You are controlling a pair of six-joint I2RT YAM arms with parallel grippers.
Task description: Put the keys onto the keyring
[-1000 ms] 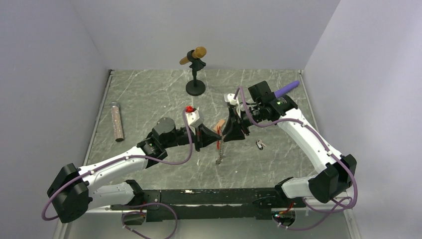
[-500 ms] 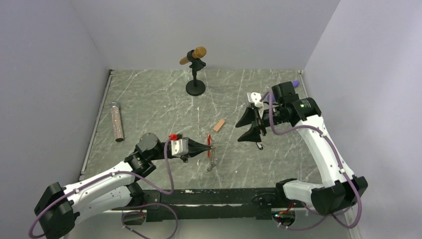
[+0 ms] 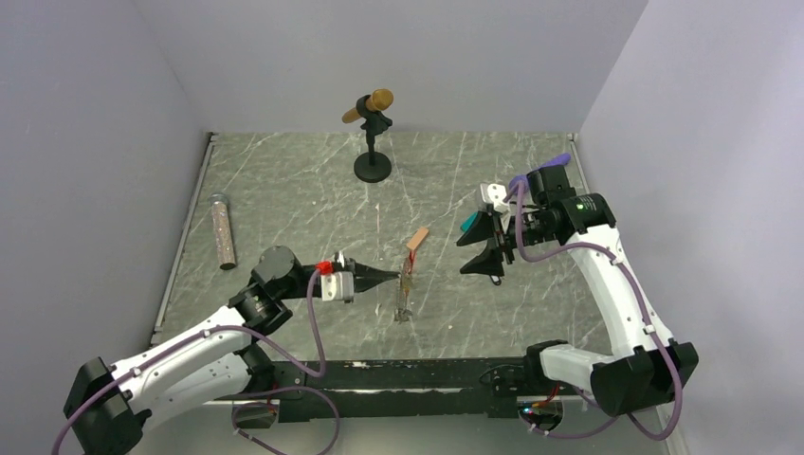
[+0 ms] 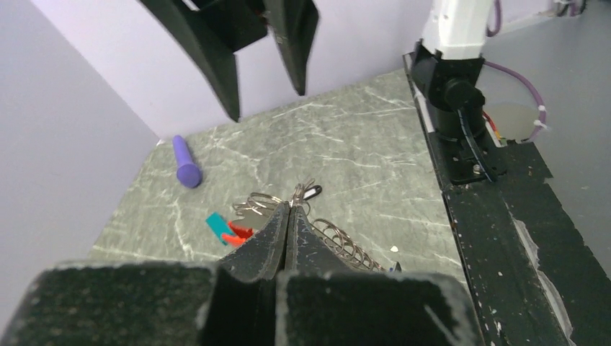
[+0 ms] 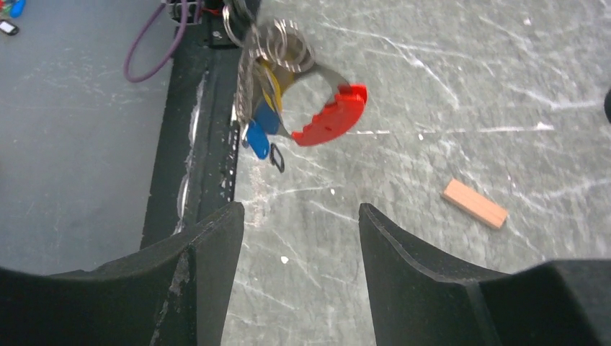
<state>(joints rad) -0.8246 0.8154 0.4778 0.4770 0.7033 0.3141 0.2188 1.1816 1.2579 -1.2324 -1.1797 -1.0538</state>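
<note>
Keys [image 4: 310, 192]: tiny, black head + silvery loop. They look to be lying on the table [image 3: 284, 190], right of centre, though I can't be 100% sure they're flat on it. They sit just past the L gripper [image 4: 288, 216] tips, straight ahead of it, and roughly under the R gripper [image 5: 299, 213], which hangs above them. Top view hides most of them behind R's near finger.

Keyring [image 5: 279, 43]: off the table, left of the keys, clear gap between them. L jaws are fully closed on the ring end of it. The red clip [image 5: 333, 115] and the rest of the bunch dangle below. R jaws are wide apart w/ nothing between them. The keyring is left of R and not touching it.

Risks, imo:
- Keys are flat + tiny, so R pads may skid on the table, nudge them away or pinch only the loop. The key would then twist in the grip.
- The bunch hangs free, so any L move could set it swinging and the ring won't line up w/ the key.
- L has a thin hold, so a push from R while threading could pull the bunch out.
- Both grippers work close together, so fingers could clash.
- Tan block [image 5: 474, 203] lies just far side of the keyring. It's not in the way atm, but a low sweep could hit it.
</note>
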